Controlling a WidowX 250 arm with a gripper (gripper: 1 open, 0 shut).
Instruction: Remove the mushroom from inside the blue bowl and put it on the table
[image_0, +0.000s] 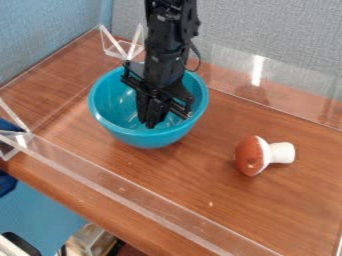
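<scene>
The blue bowl (107, 108) stands on the table (74, 88) at the left of centre. My gripper (156, 113) points straight down into the bowl, its black fingers (150, 104) pressed together near the bowl's floor. Nothing shows between them. The mushroom (262, 155), with a reddish-brown cap and a white stem, lies on its side on the table to the right of the bowl, well apart from the bowl and the gripper.
Low clear acrylic walls (160, 205) edge the table on all sides. A blue wall panel (47, 30) rises behind the back-left corner. Bare wood lies between the bowl and the mushroom.
</scene>
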